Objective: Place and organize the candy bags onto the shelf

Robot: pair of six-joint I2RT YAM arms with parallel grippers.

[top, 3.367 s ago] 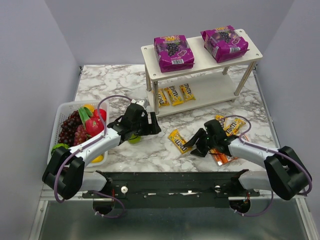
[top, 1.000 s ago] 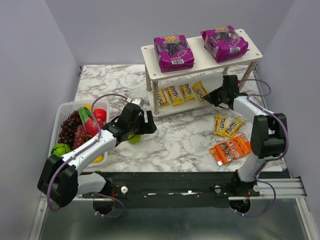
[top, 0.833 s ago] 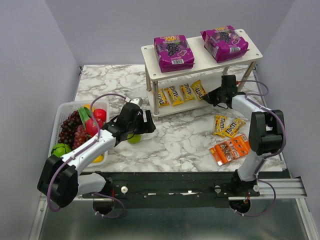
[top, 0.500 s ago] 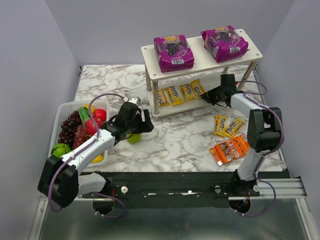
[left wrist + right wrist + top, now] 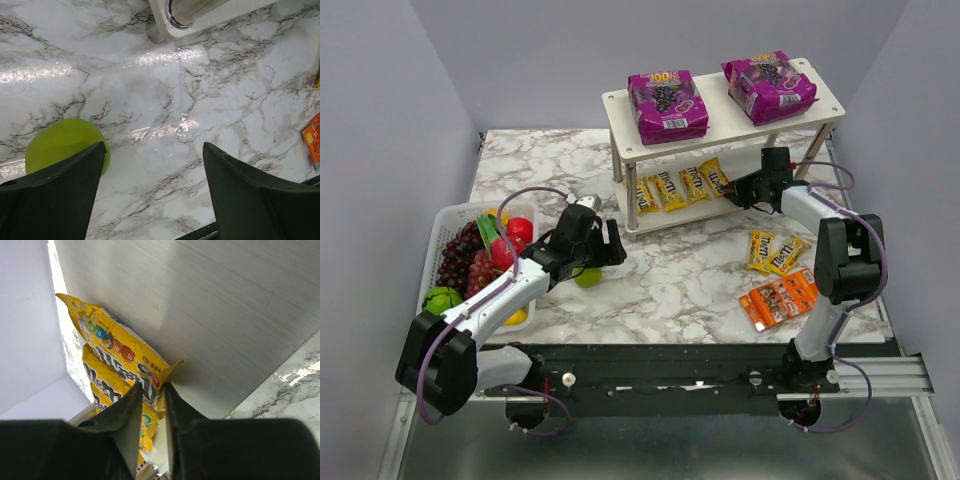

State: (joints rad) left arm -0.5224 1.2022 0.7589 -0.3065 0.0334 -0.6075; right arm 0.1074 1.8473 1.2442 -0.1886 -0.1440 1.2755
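Observation:
The white two-tier shelf (image 5: 820,95) stands at the back right. Two purple pouches (image 5: 667,104) (image 5: 769,86) lie on its top tier. Several yellow packets (image 5: 669,188) lie in a row on the lower tier. My right gripper (image 5: 737,188) reaches under the top tier and is shut on the rightmost yellow packet (image 5: 717,177), which rests on the lower board; the right wrist view shows the jaws (image 5: 152,390) pinching that packet's (image 5: 115,347) corner. Two more yellow packets (image 5: 772,251) and the orange pack (image 5: 780,298) lie on the table. My left gripper (image 5: 610,248) (image 5: 155,150) is open and empty above the marble.
A green round fruit (image 5: 588,278) (image 5: 60,145) lies beside my left gripper's left finger. A white fruit basket (image 5: 438,232) with grapes and other fruit sits at the left edge. A shelf leg (image 5: 190,10) is just ahead of the left gripper.
My right gripper took a yellow packet from the table to the shelf's lower tier and has slid it a little further left. The left arm shifted slightly.

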